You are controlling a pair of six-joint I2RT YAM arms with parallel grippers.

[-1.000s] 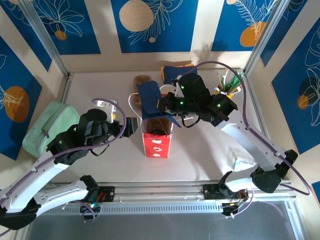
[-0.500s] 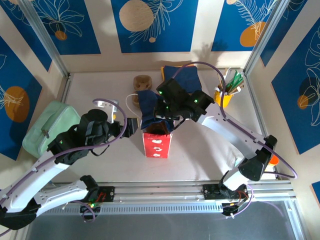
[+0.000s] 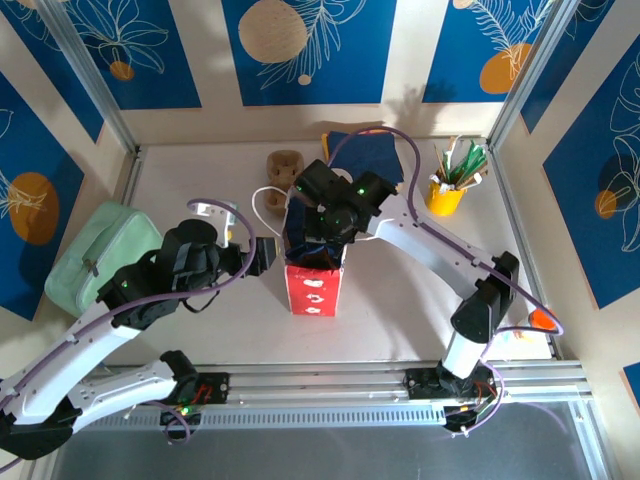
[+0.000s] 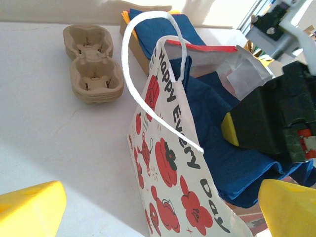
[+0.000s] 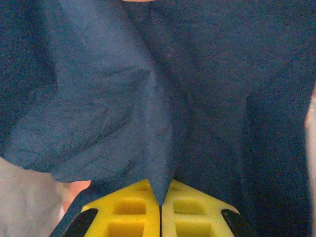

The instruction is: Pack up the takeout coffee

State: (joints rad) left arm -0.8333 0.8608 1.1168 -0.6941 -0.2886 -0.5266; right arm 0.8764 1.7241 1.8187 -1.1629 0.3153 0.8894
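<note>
A white paper bag (image 3: 315, 288) printed with red tomatoes stands upright mid-table, its mouth open; the left wrist view has its side (image 4: 182, 197) close up. My right gripper (image 3: 322, 232) reaches down into the bag's mouth, shut on a dark blue napkin (image 5: 148, 74) that is pinched between its yellow fingers (image 5: 133, 217). The napkin (image 4: 222, 148) bunches inside the bag. My left gripper (image 3: 262, 253) hovers just left of the bag, open, with nothing between its yellow fingertips (image 4: 29, 210). The takeout coffee is hidden from me.
A cardboard cup carrier (image 3: 285, 163) lies behind the bag. A stack of blue napkins (image 3: 368, 150) sits at the back. A yellow cup of sticks and straws (image 3: 446, 193) stands back right. A pale green pouch (image 3: 100, 255) rests at the left edge.
My right arm has come down over the bag, carrying the blue napkin down into its mouth. The left arm has stayed put.
</note>
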